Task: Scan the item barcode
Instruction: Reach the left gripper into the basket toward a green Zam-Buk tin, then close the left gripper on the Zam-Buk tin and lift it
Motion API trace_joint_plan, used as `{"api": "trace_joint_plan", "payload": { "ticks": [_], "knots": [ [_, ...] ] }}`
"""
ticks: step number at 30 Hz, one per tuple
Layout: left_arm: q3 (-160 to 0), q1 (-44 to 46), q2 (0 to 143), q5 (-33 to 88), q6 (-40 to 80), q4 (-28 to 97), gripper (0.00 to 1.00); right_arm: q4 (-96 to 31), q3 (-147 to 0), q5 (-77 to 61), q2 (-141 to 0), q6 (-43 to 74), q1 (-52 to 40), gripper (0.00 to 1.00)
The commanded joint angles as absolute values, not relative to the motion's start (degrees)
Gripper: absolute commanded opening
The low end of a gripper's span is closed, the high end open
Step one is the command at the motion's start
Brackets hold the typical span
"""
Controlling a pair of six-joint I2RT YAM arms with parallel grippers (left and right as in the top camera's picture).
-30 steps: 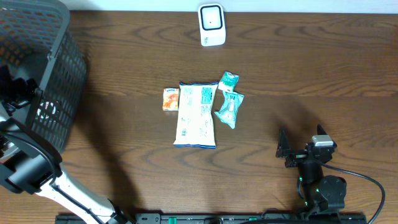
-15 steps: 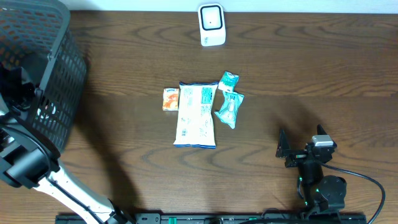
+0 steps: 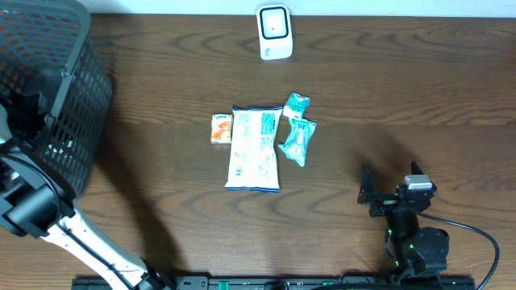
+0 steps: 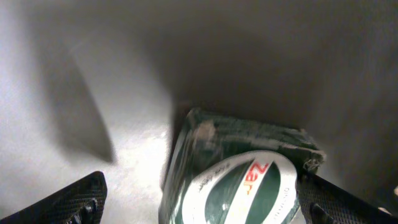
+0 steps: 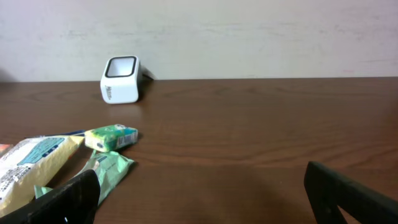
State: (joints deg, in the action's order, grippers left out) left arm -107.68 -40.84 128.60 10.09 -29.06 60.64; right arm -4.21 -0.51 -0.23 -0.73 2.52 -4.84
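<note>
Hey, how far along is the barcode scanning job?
Done: unclear; a white snack bag, an orange box and two green packets lie near the scanner, scanned or not I cannot tell. In hand: the left gripper hangs open over a green pack in the basket, not gripping. Left: grasp it and show its barcode to the scanner.

Surfaces: wood, plastic, film.
Tabletop [image 3: 403, 97] dark grained wood, low sheen; basket [image 3: 72, 97] black plastic mesh; scanner [image 3: 274, 32] smooth white plastic; snack bag [image 3: 255, 149] crinkled glossy film.
</note>
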Motion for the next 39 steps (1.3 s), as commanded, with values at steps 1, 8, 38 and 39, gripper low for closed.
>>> {"api": "trace_joint_plan", "payload": {
  "ticks": [1,8,38,39],
  "knots": [
    [-107.1,-41.0,130.0,14.5,-31.5,60.4,0.96,-4.3,-0.3,-0.3,-0.4,2.1,-5.3,0.99],
    [-107.1,-41.0,130.0,14.3,-31.2,60.8,0.91,-4.3,-0.3,-0.3,-0.4,2.1,-5.3,0.99],
    [-100.1,-40.9,121.1,14.4,-34.1,57.6,0.99,-4.3,-0.3,-0.3,-0.4,2.1,-5.3,0.99],
    [-99.5,-40.9,121.1,14.4,-34.4,57.3,0.99,-4.3,-0.3,-0.3,-0.4,2.1,-5.3,0.99]
  ]
}}
